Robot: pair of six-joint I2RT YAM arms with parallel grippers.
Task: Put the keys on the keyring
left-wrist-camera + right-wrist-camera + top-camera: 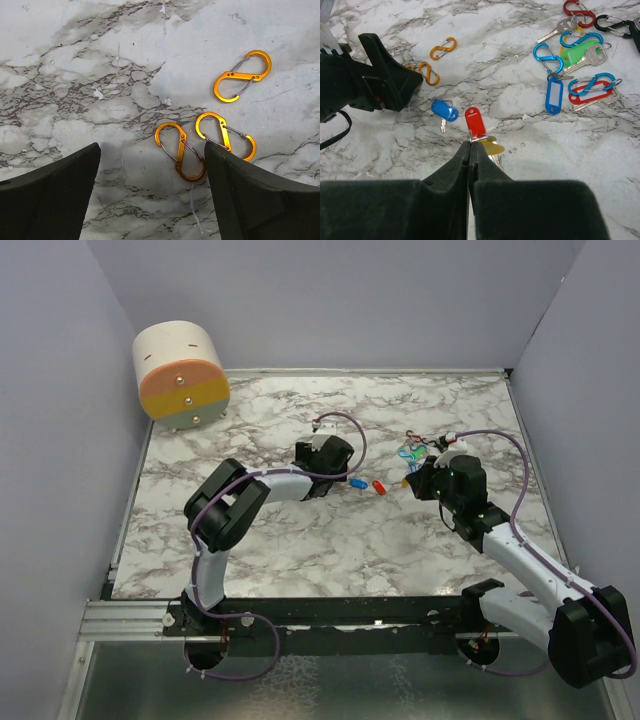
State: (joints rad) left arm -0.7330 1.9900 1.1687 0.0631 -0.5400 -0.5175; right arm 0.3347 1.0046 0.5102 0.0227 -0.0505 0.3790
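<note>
Presently the left fingers (pixel 325 455) stand wide apart over the marble counter (pixel 250 420), holding nothing. In the left wrist view three orange figure-eight clips (pixel 180 157) lie on the counter below them: one between the fingers, close against the right-hand one, a second partly hidden behind that finger, the third farther off. The right fingers (pixel 470 150) are pressed together, their tips at the lower end of the red-tagged key (pixel 475 121) and over a yellow tag (pixel 492 147); whether they pinch anything cannot be told. A blue-tagged key (pixel 444 111) lies just left of the red one, both between the two arms. Farther off, a green-tagged key (pixel 582 52) and a long blue tag (pixel 553 95) sit tangled among coloured clips (pixel 547 54) in red, blue and black
</note>
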